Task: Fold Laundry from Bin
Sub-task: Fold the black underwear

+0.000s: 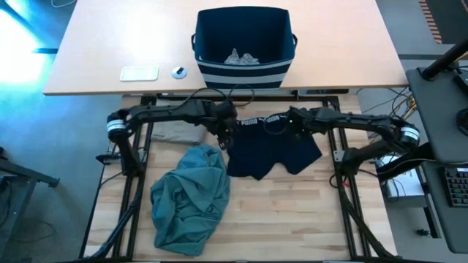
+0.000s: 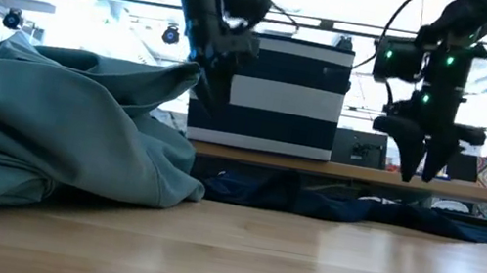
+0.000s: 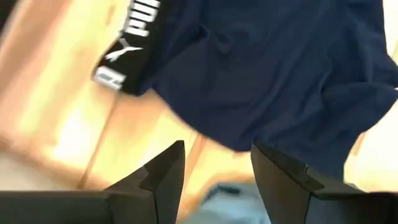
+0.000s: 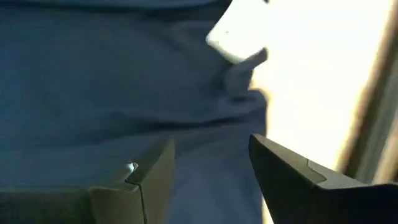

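Flat navy cloth garment with white lettering (image 1: 272, 148) at frame centre, beneath the left gripper (image 1: 224, 139) and right gripper (image 1: 287, 123), jaws parted, empty.

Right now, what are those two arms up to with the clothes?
They are sorting out laundry. A navy garment lies spread on the table, with the left gripper and right gripper hovering open above its waistband end, holding nothing. A teal-green garment sits crumpled beside it, and small grey pieces remain in the bin.
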### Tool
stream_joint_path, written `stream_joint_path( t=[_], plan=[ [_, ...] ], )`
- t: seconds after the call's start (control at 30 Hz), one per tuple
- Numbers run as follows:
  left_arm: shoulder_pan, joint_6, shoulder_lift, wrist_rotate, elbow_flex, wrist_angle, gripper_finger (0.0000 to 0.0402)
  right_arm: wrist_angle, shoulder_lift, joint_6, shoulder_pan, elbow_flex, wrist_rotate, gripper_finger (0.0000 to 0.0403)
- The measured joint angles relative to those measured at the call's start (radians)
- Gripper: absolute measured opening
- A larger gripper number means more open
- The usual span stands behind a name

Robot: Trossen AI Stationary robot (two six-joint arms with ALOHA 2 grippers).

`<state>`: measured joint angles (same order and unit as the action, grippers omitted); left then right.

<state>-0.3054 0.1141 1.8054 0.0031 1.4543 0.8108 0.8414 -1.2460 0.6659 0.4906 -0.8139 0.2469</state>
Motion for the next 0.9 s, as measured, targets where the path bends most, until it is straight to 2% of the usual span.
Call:
stream_joint_path(
  t=[0.13,0.33,0.47,0.57,0.67,0.73,0.83,0.9],
  plan=[
    [-0.011,-0.058,0.078,0.096,-0.006,-0.108,0.0169,-0.173,0.025,0.065,0.001,0.029,-0.143,0.0203],
    [0.036,-0.115,0.197,0.153,-0.013,-0.107,0.0169,-0.347,-0.145,0.092,0.111,0.049,-0.090,0.0203],
    [0.100,-0.092,0.239,0.193,-0.056,-0.137,0.0169,-0.459,-0.288,0.008,0.216,0.042,-0.090,0.0203],
    [0.160,-0.017,0.240,0.207,-0.105,-0.243,0.0169,-0.541,-0.376,-0.093,0.310,-0.015,-0.090,0.0203],
    [0.193,0.072,0.237,0.215,-0.132,-0.342,0.0169,-0.534,-0.421,-0.208,0.360,-0.100,-0.094,0.0203],
    [0.190,0.123,0.228,0.204,-0.122,-0.343,0.0169,-0.492,-0.420,-0.295,0.358,-0.157,-0.100,0.0203],
    [0.154,0.155,0.201,0.188,-0.071,-0.306,0.0169,-0.404,-0.351,-0.364,0.311,-0.219,-0.129,0.0203],
    [0.117,0.132,0.150,0.140,-0.027,-0.288,0.0169,-0.329,-0.294,-0.371,0.254,-0.217,-0.158,0.0203]
  ],
)
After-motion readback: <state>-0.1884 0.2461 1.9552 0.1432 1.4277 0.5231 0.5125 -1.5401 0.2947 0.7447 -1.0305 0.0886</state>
